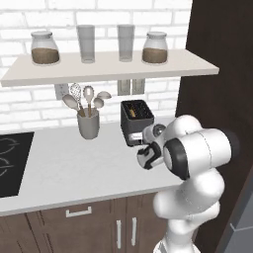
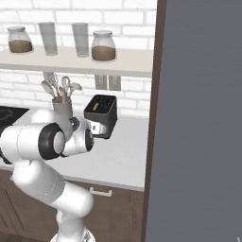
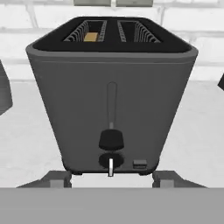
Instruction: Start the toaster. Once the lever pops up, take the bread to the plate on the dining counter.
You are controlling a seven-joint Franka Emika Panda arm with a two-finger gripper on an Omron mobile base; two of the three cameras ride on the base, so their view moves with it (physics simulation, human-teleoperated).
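The dark grey toaster (image 3: pixel 111 87) stands on the light counter against the brick wall, also in the left base view (image 1: pixel 137 121) and the right base view (image 2: pixel 101 113). Its lever (image 3: pixel 111 139) sits low on the front slot, just above the small knob (image 3: pixel 111 161). The golden bread (image 3: pixel 91 36) lies sunk in the left slot. My gripper (image 3: pixel 112 179) is open right in front of the toaster's lower face, its fingertips (image 3: pixel 57 178) spread wide to either side of the knob with nothing between them. The plate and the dining counter are out of view.
A grey utensil cup (image 1: pixel 88 123) with spoons and a whisk stands left of the toaster. A black cooktop (image 1: pixel 10 160) lies at the far left. A shelf (image 1: pixel 108 66) with jars and glasses hangs above. A tall dark panel (image 2: pixel 198 118) rises close on the right.
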